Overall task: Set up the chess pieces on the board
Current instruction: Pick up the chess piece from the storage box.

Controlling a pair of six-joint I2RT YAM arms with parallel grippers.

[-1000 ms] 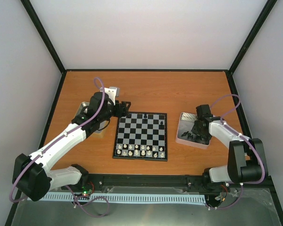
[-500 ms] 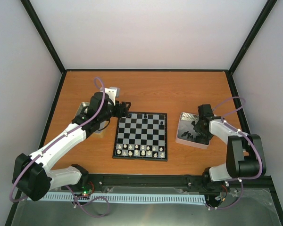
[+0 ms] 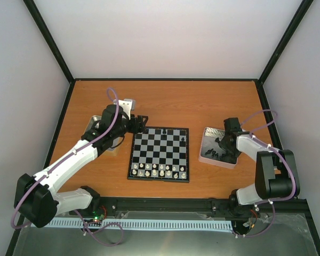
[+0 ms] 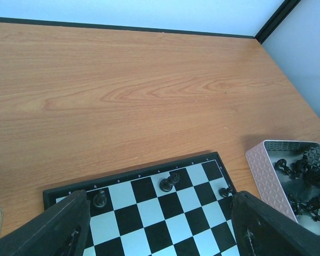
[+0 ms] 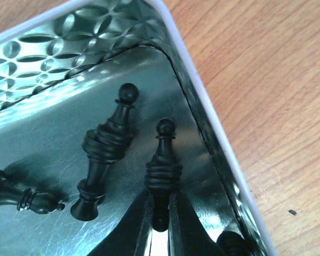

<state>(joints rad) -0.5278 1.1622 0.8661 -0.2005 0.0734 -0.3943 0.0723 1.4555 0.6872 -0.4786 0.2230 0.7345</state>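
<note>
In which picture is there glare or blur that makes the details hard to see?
Right wrist view: strong glare on the metal tray, yet the black piece in the right claw is sharp. Left wrist view: left claw's fingers blurred, board clear.

Robotics test cell, laboratory type. Plain white panels [image 3: 165, 37] and black frame posts [image 3: 48, 40] enclose an orange wood-grain surface [image 3: 170, 101]. A left arm [image 3: 69, 160] and right arm [image 3: 274, 176], trailing purple cables, are bolted to a rail [image 3: 165, 205] along the frame's bottom.

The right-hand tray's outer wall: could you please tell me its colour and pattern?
Pale pink, diamond-quilted; the tray shows best in the left wrist view.
</note>
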